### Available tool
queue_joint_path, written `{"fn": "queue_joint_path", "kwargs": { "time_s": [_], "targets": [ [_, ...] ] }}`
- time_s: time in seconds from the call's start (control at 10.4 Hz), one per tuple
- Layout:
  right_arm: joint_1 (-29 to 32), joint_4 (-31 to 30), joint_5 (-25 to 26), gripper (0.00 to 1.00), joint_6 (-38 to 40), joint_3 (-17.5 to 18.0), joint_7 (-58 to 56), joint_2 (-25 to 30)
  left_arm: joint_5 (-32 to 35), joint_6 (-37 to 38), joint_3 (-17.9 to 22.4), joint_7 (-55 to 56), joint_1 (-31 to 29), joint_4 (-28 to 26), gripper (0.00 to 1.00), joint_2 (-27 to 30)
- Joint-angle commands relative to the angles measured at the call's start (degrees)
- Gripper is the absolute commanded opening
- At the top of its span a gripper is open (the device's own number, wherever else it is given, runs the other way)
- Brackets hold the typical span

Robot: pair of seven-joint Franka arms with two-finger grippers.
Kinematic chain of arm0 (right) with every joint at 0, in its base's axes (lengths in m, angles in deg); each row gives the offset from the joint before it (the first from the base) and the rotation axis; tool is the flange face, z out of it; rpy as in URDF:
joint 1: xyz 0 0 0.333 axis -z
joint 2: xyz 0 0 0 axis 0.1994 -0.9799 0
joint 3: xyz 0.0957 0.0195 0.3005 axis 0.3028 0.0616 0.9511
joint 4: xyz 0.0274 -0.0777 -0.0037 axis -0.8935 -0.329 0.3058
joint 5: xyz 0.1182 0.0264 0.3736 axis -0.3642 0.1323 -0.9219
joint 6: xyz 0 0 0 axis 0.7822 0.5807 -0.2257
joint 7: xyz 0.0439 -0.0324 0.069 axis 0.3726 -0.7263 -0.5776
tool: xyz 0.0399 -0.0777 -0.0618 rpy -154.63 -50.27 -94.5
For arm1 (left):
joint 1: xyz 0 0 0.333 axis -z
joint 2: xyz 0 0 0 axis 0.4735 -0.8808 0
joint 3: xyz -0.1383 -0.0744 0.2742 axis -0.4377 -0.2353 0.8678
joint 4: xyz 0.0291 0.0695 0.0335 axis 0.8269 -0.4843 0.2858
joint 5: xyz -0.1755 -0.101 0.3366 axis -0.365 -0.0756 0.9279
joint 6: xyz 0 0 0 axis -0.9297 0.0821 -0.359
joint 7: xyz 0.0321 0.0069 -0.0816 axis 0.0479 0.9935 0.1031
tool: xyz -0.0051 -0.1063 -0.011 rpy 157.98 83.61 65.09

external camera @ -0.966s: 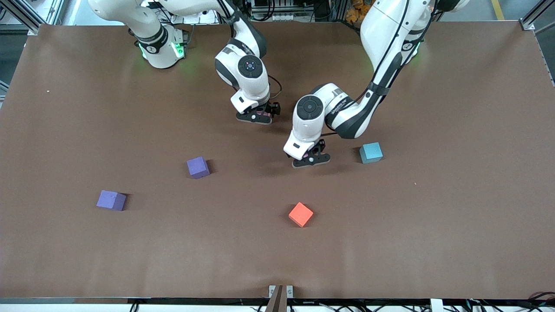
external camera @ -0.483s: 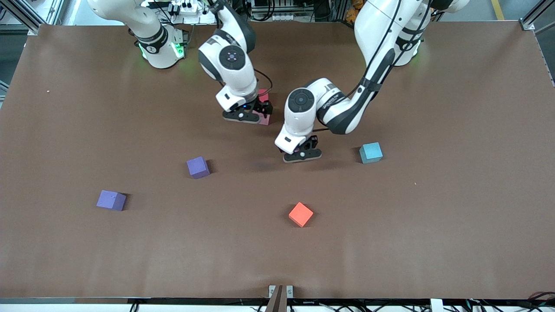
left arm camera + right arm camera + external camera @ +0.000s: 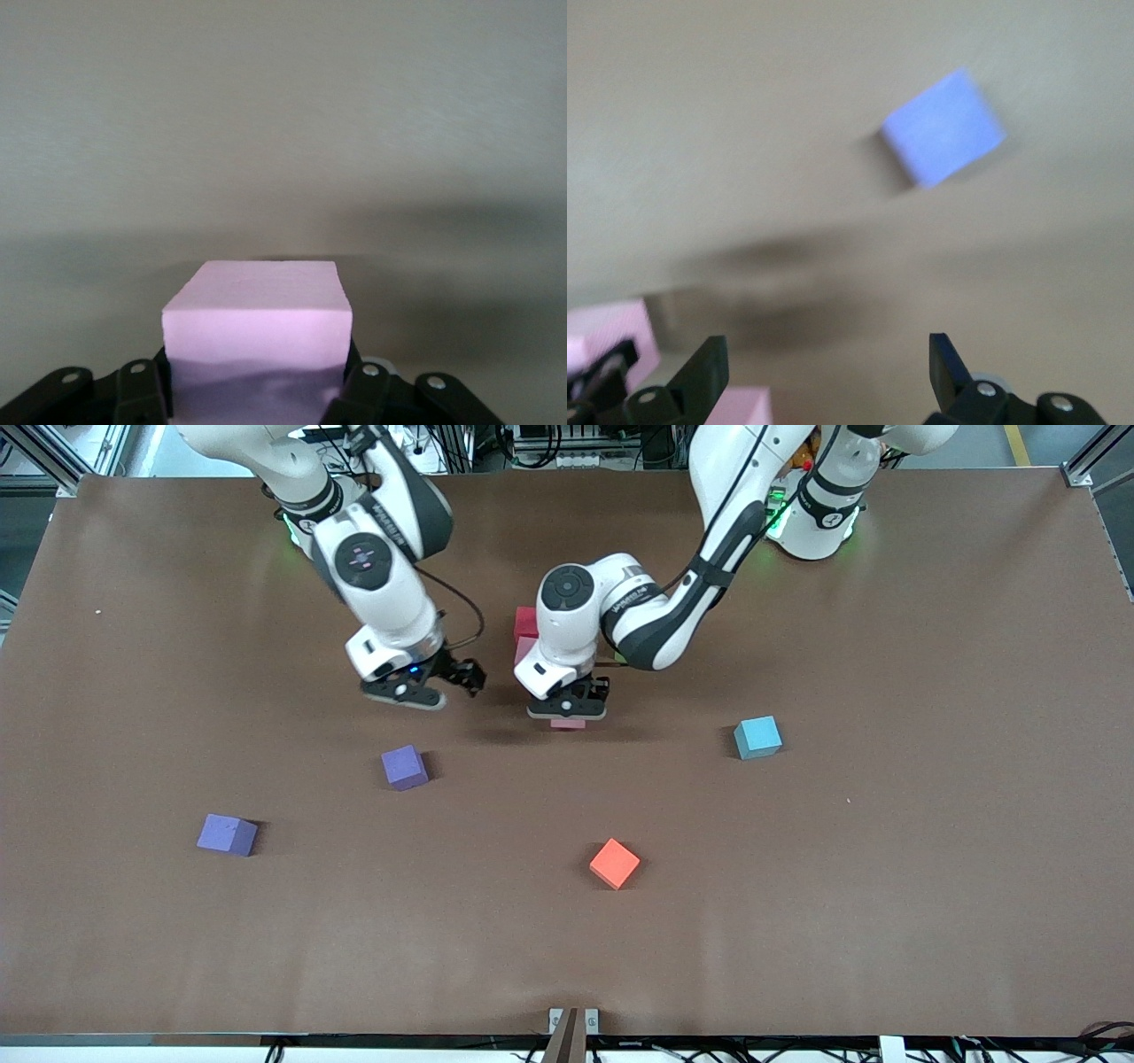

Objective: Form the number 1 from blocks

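Note:
A red block (image 3: pixel 525 621) lies mid-table with a pink block (image 3: pixel 524 650) touching it on the side nearer the front camera; the left arm's hand partly hides that pink one. My left gripper (image 3: pixel 568 710) is shut on a second pink block (image 3: pixel 567 724), (image 3: pixel 257 310), holding it just over the table beside that pair. My right gripper (image 3: pixel 416 688), (image 3: pixel 824 376) hangs open and empty over the table above a purple block (image 3: pixel 405 767), (image 3: pixel 943 128). The light blue block (image 3: pixel 757 737) sits toward the left arm's end.
Another purple cube (image 3: pixel 228 834) lies toward the right arm's end, nearer the front camera. An orange-red cube (image 3: pixel 614 863) sits near the middle, closer to the front edge. Two pink blocks (image 3: pixel 611 341) show at the right wrist view's edge.
My right gripper let go of a pink block beside the red one and swung off toward the purple block. My left gripper carried its pink block in toward the red and pink pair.

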Motion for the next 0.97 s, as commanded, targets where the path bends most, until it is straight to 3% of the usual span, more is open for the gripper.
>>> {"fn": "queue_joint_path", "kwargs": {
  "time_s": [0.0,0.39,0.87],
  "targets": [
    [8.31,-0.19,1.28,1.00,-0.68,0.59,-13.50,-0.25,-0.26,3.64,0.42,-1.24,1.76,7.67,0.00,-6.04],
    [11.87,10.42,1.28,1.00,-0.24,-0.55,-37.17,-11.30,-1.84,3.74,0.50,-0.71,2.81,9.96,0.00,-7.28],
    [9.93,12.48,0.40,1.00,-1.73,-0.55,-37.65,-16.51,-1.84,3.74,0.50,0.69,5.09,10.76,0.00,-9.13]
  ]
}}
